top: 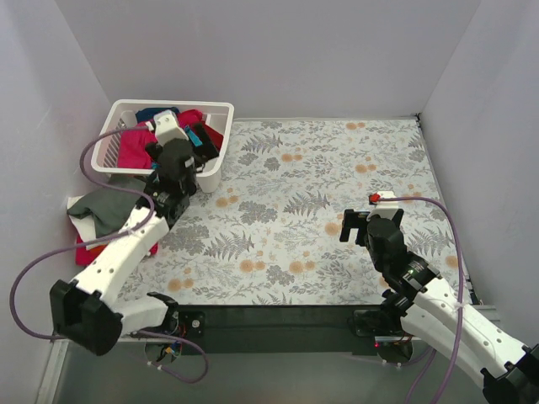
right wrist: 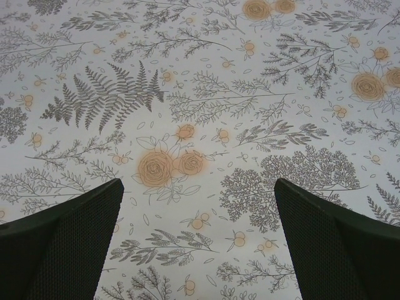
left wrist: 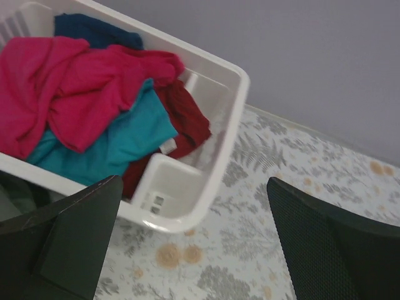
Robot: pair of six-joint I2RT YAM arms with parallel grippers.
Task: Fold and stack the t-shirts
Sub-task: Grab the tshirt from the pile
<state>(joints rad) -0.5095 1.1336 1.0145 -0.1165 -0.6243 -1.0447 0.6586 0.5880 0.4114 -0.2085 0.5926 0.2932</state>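
Observation:
A white lattice basket [top: 221,109] at the back left holds crumpled t-shirts. In the left wrist view they are a magenta one [left wrist: 62,87] on top, a teal one [left wrist: 112,144], a dark red one [left wrist: 187,119] and a navy one [left wrist: 94,31]. My left gripper [top: 192,150] hovers over the basket's near right corner [left wrist: 181,206], open and empty [left wrist: 194,237]. A grey t-shirt [top: 105,206] lies on a white one [top: 84,250] left of the table. My right gripper [top: 358,223] is open and empty above the bare floral cloth [right wrist: 199,231].
The floral tablecloth [top: 320,194] covers the table. White walls enclose the back and both sides. A purple cable [top: 450,227] loops off the right arm. A little white cloth [top: 77,202] shows beside the grey shirt.

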